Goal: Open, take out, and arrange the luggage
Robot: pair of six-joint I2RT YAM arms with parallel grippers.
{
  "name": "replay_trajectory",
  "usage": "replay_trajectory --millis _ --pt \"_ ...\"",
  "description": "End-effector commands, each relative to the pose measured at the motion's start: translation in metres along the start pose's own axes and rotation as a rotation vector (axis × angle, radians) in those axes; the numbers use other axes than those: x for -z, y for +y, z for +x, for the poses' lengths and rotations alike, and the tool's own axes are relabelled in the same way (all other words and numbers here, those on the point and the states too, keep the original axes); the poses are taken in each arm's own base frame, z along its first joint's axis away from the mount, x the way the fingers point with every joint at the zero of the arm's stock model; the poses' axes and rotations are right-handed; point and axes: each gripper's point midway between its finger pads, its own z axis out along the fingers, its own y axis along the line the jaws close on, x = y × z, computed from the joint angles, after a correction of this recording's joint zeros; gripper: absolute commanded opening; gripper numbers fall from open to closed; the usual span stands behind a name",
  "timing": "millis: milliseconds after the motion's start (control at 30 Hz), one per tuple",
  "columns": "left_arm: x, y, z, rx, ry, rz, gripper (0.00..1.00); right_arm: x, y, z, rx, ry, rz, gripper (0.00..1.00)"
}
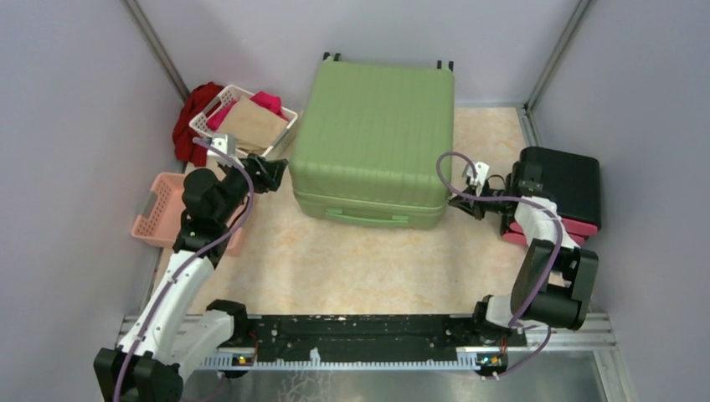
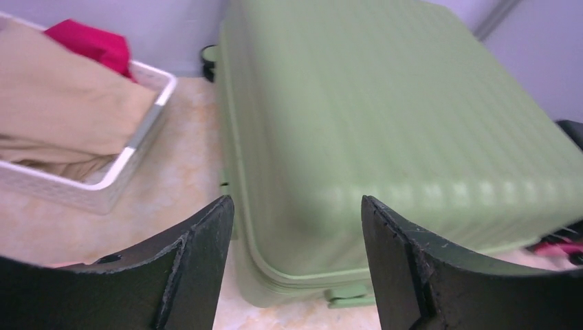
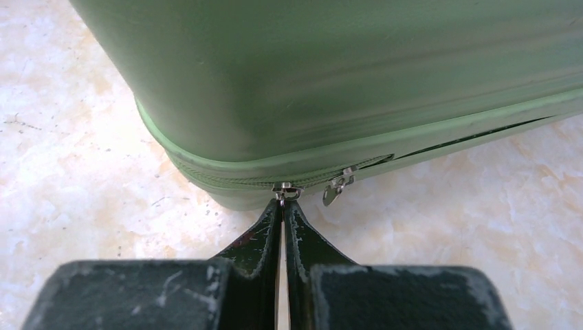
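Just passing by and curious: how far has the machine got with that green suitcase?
Early days. Done: a stretch of zip past the loose second pull gapes. In hand: the right claw is pinched shut on a zip pull at a corner of the suitcase; the left claw hovers open and empty. Left: finish unzipping, raise the lid, unpack and arrange.

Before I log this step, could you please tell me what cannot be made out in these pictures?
- Inside of the suitcase: hidden in every view by its lid.
- Pink basket: top view, the left arm covers part, contents unclear.
- Zipper pull: too small in the top view; only the right wrist view shows the right gripper shut on it.
- Left gripper: open beside the suitcase; left wrist view is blurred, so any contact is unclear.
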Motion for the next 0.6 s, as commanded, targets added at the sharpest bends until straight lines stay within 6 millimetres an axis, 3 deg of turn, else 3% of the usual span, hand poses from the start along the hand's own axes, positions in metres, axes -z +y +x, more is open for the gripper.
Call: replay_trajectory --millis 0,233,567 --pt "-0.008 0.04 0.005 -0.026 0.028 -0.207 0.72 0.003 0.017 -0.007 -0.033 0.005 -0.047 0.0" --pt "-0.025 0.066 0.024 0.002 0.044 -0.302 0.61 0.005 0.034 -0.015 -0.085 0.027 -0.087 0.0" --pt "-0.05 0.064 0.056 0.045 0.121 -0.232 0.58 0.002 0.057 -0.029 -0.113 0.049 -0.106 0.0"
